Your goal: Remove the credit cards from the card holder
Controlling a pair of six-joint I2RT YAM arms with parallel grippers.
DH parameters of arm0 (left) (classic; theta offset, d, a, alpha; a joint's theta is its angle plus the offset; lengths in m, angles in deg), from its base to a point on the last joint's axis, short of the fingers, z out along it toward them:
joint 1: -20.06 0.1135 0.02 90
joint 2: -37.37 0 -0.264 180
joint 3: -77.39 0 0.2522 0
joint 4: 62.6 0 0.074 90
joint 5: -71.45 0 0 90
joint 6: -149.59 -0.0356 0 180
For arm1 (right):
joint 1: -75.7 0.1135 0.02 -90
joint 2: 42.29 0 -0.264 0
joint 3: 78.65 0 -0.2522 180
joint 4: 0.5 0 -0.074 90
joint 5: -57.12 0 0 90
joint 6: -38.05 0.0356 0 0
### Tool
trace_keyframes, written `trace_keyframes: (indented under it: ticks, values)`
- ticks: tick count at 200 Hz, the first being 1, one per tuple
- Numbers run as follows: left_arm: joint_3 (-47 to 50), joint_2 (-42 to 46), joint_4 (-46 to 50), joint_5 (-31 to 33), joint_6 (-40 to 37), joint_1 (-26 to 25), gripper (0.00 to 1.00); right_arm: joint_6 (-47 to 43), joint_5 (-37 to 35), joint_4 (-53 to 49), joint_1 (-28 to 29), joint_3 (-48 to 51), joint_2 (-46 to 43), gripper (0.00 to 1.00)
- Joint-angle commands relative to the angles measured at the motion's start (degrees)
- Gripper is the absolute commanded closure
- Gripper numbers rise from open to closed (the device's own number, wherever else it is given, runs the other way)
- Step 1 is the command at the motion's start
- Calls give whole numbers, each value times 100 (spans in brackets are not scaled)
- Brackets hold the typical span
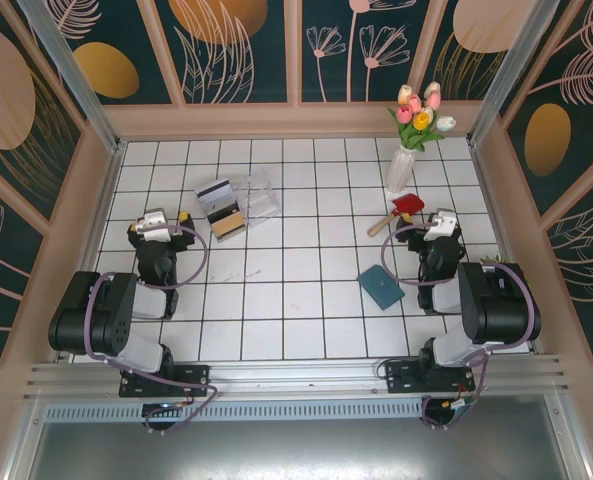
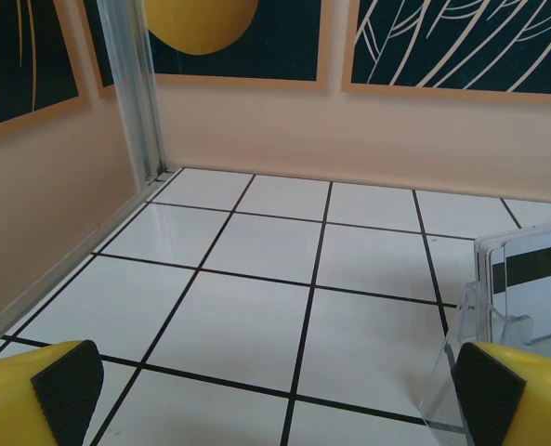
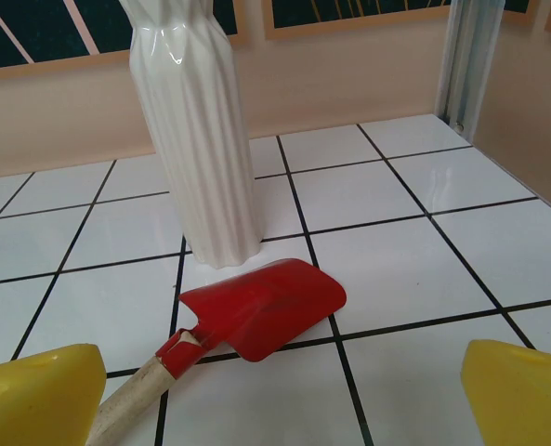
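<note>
1. My left claw (image 2: 277, 386) stood wide open and held nothing. My right claw (image 3: 282, 390) was the same.
2. The card holder (image 1: 381, 287) stood open on the surface (image 1: 296, 300), well left of the vase (image 1: 400, 170), with the cards in it.
3. The credit cards (image 1: 220, 207) lay well left of the vase.
4. Judgement: the cards were thin, stiff, slick and light, so pinch an exposed edge. The holder was stiff and light and would likely slide, so pin it.
</note>
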Motion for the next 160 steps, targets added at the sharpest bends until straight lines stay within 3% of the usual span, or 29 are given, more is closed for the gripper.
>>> trace_keyframes:
  ticks: [1, 160]
  values:
    - [-27, -21, -96, -71, 60, 47, 1, 63, 2, 57, -27, -96, 40, 1]
    - [42, 52, -162, -199, -9, 48, 2, 72, 187, 171, -116, -27, 20, 1]
